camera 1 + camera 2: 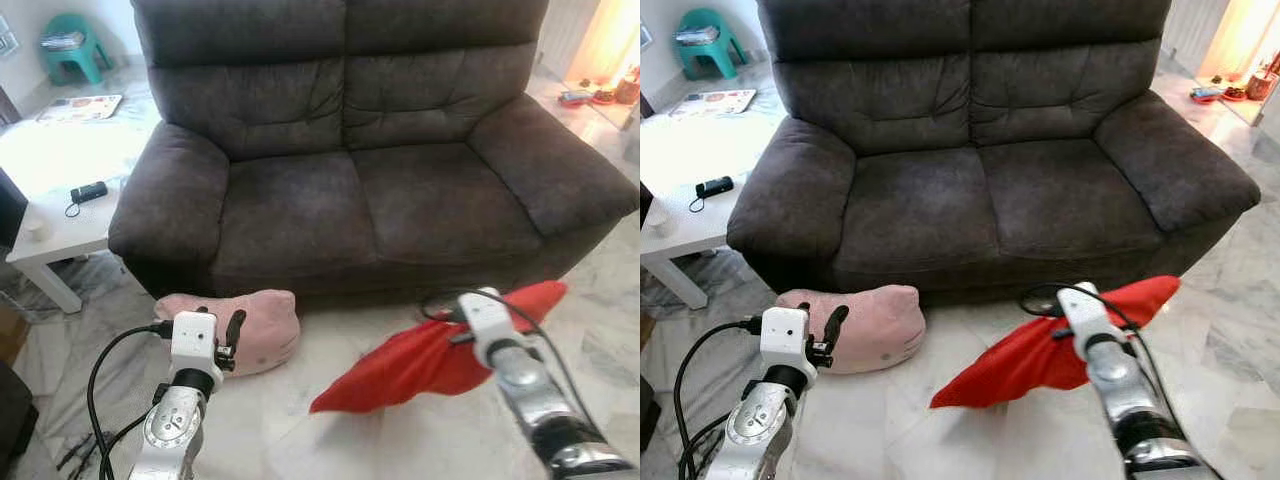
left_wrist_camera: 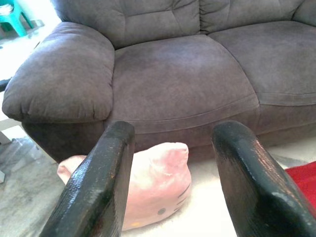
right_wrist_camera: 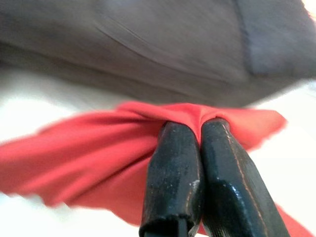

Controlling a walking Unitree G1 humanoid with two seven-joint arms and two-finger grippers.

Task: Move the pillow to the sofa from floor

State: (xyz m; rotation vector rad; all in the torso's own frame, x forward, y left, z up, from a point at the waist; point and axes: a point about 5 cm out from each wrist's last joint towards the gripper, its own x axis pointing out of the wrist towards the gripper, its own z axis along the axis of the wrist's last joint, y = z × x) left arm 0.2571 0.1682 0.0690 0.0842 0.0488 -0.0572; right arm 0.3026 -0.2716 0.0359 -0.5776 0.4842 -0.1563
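Right hand (image 3: pixel 190 148) clenched on a pinched fold of a red cloth (image 1: pixel 420 362); cloth bunches up between the two fingers. Cloth hangs from the hand, its far end drooping toward the floor (image 1: pixel 400 440), just short of the sofa (image 1: pixel 350 200) front. Left hand (image 2: pixel 173 163) released, fingers apart and empty, hovering above a pink pillow (image 1: pixel 255 325) that lies on the floor against the sofa base.

Step in hand, as judged: red cloth being moved aside, pink pillow not yet picked up.

Next move calls for taking the red cloth back and to the right with the right hand, away from the sofa. Risk: thin pinch may slip.
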